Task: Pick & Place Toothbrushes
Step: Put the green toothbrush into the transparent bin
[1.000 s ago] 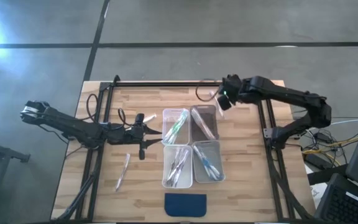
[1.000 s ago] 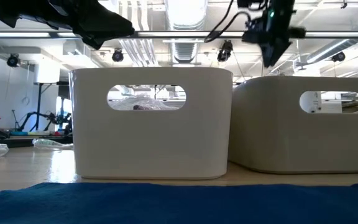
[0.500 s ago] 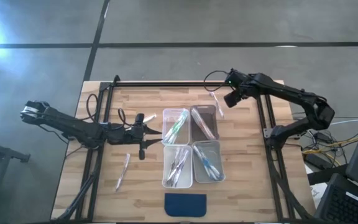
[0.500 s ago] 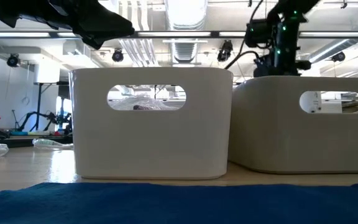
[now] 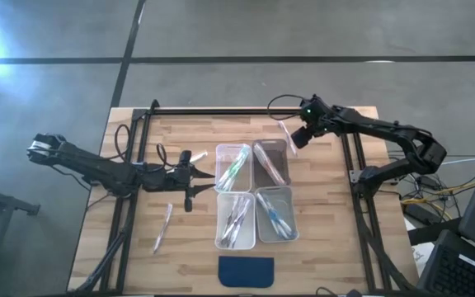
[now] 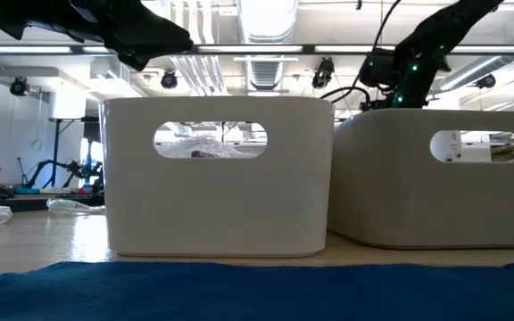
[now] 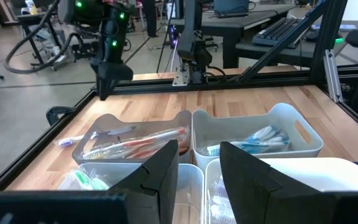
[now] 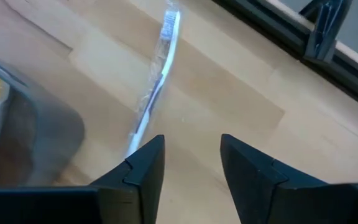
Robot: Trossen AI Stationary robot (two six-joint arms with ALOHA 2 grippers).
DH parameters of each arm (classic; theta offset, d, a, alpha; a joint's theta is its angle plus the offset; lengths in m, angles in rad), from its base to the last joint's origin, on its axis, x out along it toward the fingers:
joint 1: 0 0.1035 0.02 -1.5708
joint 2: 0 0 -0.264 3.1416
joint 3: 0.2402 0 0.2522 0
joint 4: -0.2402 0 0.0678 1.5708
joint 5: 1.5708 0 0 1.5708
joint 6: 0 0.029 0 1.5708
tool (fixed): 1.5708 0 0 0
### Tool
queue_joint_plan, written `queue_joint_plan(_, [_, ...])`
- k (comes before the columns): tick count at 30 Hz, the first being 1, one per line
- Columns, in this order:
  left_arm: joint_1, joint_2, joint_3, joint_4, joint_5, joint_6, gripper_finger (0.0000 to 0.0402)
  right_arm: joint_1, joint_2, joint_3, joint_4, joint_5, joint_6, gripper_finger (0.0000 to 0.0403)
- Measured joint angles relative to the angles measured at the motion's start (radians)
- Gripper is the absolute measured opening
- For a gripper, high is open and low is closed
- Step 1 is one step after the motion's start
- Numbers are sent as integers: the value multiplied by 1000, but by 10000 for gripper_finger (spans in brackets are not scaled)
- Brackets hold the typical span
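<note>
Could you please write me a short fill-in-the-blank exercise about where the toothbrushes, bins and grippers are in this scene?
1. The clear bins on the table number ____.
2. The right gripper hovers with open fingers above a loose toothbrush lying on the ____.
3. The dark blue pad lies at the table's ____ edge.
4. The left gripper, open, holds ____.

Missing words: four; table; near; nothing

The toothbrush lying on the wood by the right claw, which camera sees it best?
The right wrist view: the toothbrush lies close before the open right claw. The high view shows a thin pale streak; the left wrist view a small piece; the low view hides it.
</note>
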Motion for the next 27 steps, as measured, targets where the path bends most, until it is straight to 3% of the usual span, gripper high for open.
queue_joint_plan(6, [0, 0, 0, 0, 0, 0, 124, 1, 7, -31, 28, -2, 14, 144])
queue_joint_plan(25, [4, -5, 0, 12, 16, -39, 124, 1, 8, -38, 42, 11, 17, 195])
queue_joint_plan(27, [17, -4, 1, -37, -46, -50, 124, 2, 8, -38, 42, 11, 19, 198])
